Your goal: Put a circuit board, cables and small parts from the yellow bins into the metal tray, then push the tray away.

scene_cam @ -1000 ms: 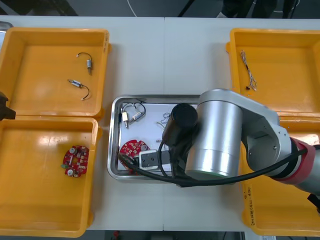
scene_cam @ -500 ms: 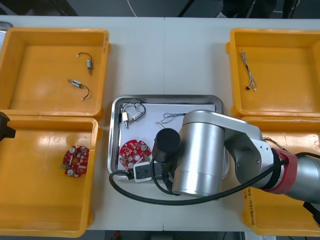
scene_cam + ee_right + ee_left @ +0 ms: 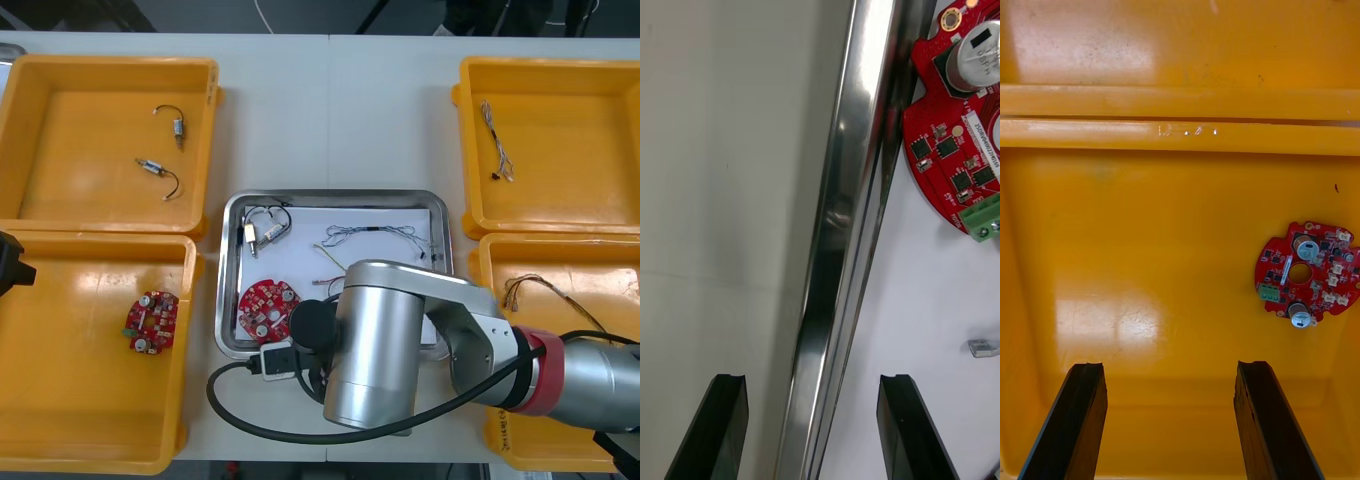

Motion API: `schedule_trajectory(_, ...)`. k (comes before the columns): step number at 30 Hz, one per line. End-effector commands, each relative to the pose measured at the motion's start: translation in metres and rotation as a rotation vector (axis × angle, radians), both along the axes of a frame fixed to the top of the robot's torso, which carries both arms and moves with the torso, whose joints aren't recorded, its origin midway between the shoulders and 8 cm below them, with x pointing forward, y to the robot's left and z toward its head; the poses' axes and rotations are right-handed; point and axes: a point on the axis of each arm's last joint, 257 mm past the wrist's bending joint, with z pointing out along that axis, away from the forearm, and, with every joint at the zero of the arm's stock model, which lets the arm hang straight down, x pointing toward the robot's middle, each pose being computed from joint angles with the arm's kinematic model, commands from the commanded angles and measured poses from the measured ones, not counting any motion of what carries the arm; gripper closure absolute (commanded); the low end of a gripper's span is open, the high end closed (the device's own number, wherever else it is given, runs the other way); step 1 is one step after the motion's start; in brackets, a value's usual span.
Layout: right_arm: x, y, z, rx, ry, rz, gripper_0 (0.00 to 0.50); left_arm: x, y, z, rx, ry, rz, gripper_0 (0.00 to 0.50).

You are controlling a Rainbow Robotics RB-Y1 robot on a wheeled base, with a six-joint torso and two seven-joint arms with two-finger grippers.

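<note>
The metal tray lies at the table's middle, white inside. It holds a red circuit board, a black cable and a twisted blue and white cable. My right arm covers the tray's near side. In the right wrist view my right gripper is open, its fingers either side of the tray's shiny rim, with the board and a small metal part inside. My left gripper hangs open over the near left bin, short of another red board.
The far left yellow bin holds two small metal parts on black leads. A red board lies in the near left bin. The far right bin has a thin cable; the near right bin a red and yellow cable.
My right arm has drawn back from over the tray towards its near rim, uncovering the blue and white cable. The tray has stayed put and the left arm has moved a little towards the near side.
</note>
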Motion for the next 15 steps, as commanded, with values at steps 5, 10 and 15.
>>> schedule_trajectory(5, -0.017, 0.021, -0.014, 0.060, 0.016, -0.044, 0.000, -0.004, 0.013, 0.015, 0.051, -0.026, -0.024, 0.000)
schedule_trajectory(10, -0.014, 0.019, -0.017, 0.063, 0.001, -0.058, 0.000, -0.004, 0.012, 0.016, 0.047, -0.030, -0.023, 0.000)
schedule_trajectory(15, -0.009, 0.017, -0.016, 0.058, -0.016, -0.065, 0.000, -0.001, 0.012, 0.023, 0.035, -0.047, -0.025, 0.000)
